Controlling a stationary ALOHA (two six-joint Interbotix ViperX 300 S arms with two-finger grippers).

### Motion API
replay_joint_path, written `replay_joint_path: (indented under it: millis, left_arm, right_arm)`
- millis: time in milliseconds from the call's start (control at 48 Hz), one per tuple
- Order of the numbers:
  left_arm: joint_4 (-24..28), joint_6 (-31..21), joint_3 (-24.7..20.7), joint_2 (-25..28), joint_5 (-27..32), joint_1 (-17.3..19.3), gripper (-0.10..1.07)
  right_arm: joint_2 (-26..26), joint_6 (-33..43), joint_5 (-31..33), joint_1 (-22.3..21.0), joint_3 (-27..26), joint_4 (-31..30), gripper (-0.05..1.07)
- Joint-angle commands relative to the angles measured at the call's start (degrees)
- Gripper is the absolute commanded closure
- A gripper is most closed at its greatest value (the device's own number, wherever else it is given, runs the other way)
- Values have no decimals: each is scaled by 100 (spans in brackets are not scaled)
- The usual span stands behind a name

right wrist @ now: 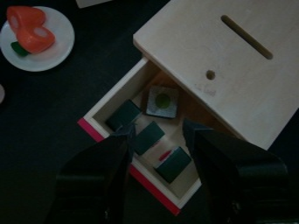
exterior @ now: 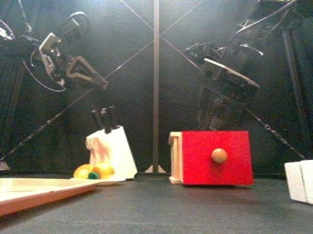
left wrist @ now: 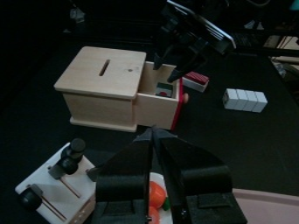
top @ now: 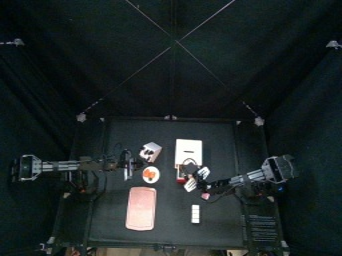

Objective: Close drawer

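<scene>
The drawer is seen just right of the counter's centre in the top view; its red-fronted tray is pulled out — small dark tiles are visible inside; the right end effector is held directly above that tray, jaws spread apart, nothing gripped; the left end effector is poised at 9 o'clock of the drawer, jaws pressed together, empty; a white plate with orange food lies at 7 o'clock.
</scene>
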Motion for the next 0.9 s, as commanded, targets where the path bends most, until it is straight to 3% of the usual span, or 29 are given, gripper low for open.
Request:
replay_joint_path:
  millis: [0,292,458,562,750,875]
  left_arm:
    - [-53,0,-185,0,-158,9,45]
    - [-589,0,-562,492,-879,9,45]
    - [-1134,18,-1301,1257,-835,18,45]
    - [-1310,9,-1907,1802,-563,79,45]
    - [-1380,9,-3278,2848,738,158,45]
    - [-1397,0,-3946,3419,1178,255,45]
  right_arm:
    - [-264,9,0,35,-79,-35,21]
    - [-483,9,0,290,0,-53,32]
    - [-615,9,-79,431,132,-62,44]
    - [-703,9,-264,501,246,-62,51]
    - [-835,0,-1002,615,466,-44,63]
    - [-835,-9,-1318,624,545,-35,67]
